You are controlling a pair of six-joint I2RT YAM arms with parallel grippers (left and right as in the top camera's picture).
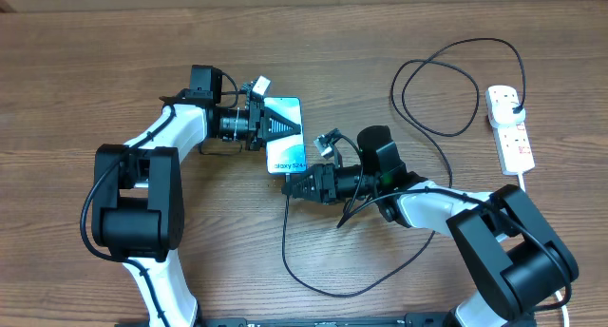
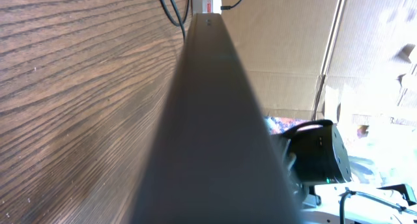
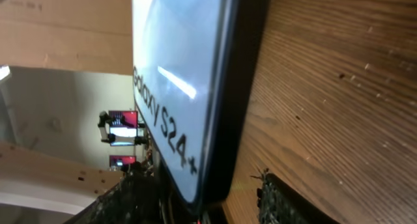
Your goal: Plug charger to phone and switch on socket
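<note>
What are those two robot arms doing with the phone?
They're working on plugging in the phone. The left hand is shut on the phone's side, holding it. The right hand is at the phone's bottom end, where the charger cable leads. I can't tell if the tip is in yet. The cable's other end runs to the socket on the right.

On a wooden surface (image 1: 95,61), the left pincer (image 1: 280,125) grips a phone (image 1: 288,156) at its left side; the right pincer (image 1: 293,184) sits at its lower end. A thin black charger cable (image 1: 285,241) loops right to a white socket strip (image 1: 510,127).
</note>
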